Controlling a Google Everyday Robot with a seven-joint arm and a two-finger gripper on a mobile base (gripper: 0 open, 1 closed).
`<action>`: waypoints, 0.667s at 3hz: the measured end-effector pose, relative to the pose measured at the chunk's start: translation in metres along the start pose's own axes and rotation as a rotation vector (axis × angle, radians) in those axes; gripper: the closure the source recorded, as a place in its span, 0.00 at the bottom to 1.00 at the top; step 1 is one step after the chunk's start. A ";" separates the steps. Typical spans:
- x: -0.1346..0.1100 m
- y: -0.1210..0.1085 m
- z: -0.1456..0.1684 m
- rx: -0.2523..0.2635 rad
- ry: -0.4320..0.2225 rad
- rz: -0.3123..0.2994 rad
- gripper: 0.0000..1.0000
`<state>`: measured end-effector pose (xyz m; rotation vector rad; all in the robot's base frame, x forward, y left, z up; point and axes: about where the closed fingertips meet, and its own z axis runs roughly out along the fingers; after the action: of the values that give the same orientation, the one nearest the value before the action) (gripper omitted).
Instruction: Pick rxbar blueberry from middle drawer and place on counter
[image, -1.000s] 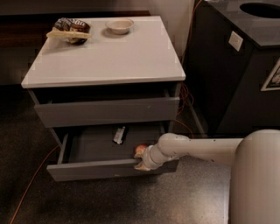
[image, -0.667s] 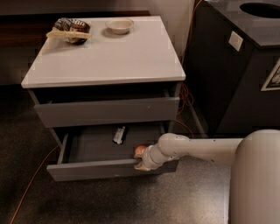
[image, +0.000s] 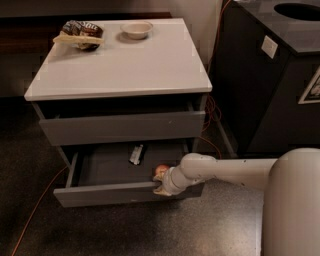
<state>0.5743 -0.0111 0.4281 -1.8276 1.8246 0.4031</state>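
Note:
The middle drawer (image: 100, 194) is pulled out, showing its dark grey inside. The rxbar blueberry (image: 136, 153), a small dark bar with a white end, lies near the back of the drawer at its middle. A small red apple (image: 162, 170) sits at the drawer's front right. My gripper (image: 161, 183) is at the top edge of the drawer front, right beside the apple and in front of and to the right of the bar. The counter (image: 125, 60) tops the cabinet above.
A brown-and-white snack bag (image: 79, 34) and a small white bowl (image: 136, 29) sit at the back of the counter. A black cabinet (image: 272, 75) with a round hole stands to the right. An orange cable (image: 35, 210) runs over the floor at the left.

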 end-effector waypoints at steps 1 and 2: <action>0.000 0.000 0.000 0.000 0.000 0.000 0.76; 0.001 0.007 0.001 -0.005 -0.002 0.002 0.53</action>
<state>0.5672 -0.0106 0.4257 -1.8278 1.8254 0.4105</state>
